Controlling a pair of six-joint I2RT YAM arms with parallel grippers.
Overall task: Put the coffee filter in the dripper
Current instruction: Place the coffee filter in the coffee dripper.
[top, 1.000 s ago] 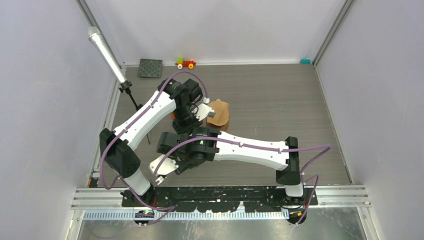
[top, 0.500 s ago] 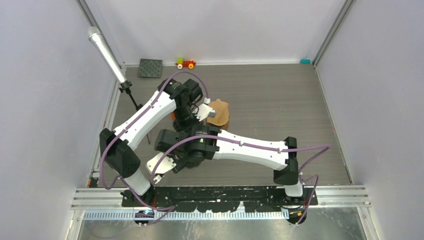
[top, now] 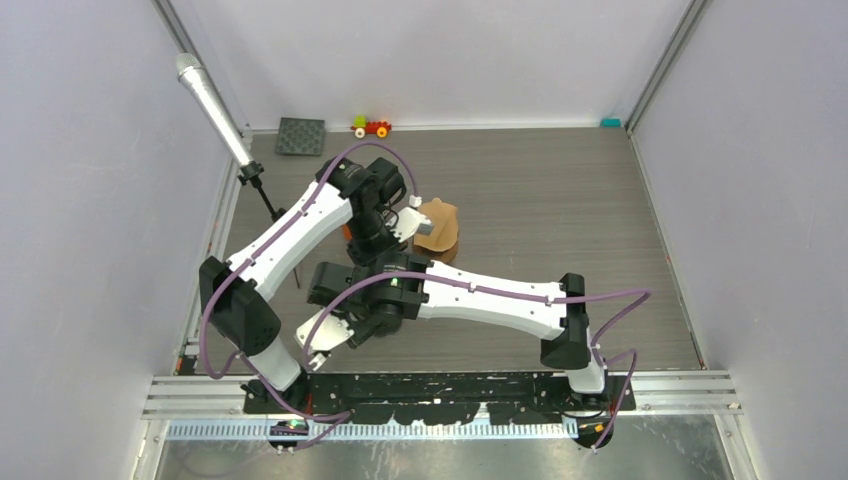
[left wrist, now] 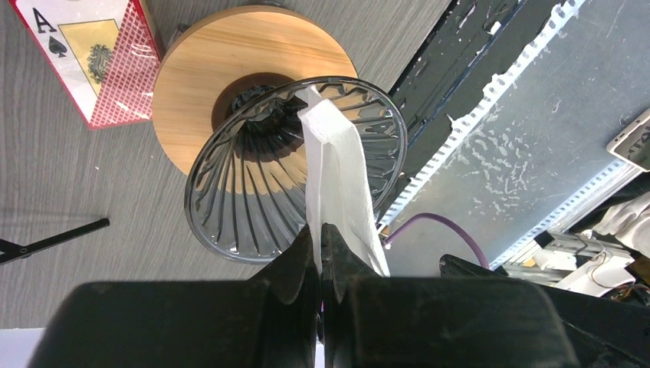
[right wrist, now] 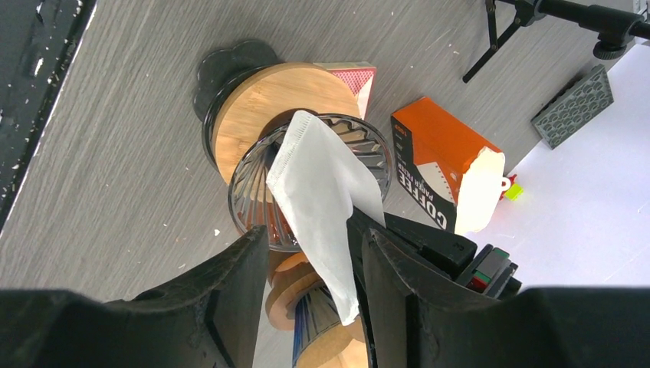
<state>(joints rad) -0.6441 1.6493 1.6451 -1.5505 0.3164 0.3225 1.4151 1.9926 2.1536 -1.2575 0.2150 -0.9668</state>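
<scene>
I judge the glass dripper (left wrist: 230,199) easy to upset: both hands crowd over it, and a nudge could tip it across the counter (top: 560,200). The paper filter (left wrist: 337,176) hangs folded flat over the dripper's 3 o'clock half, pinched tight in my left hand (left wrist: 320,238). Released like that, it may lean on the rim and slide out. My right hand (right wrist: 306,234) stands half-wide, gripping nothing. The orange box (right wrist: 429,153) reads "COFFEE". The card box (left wrist: 92,54) shows an ace of spades.
</scene>
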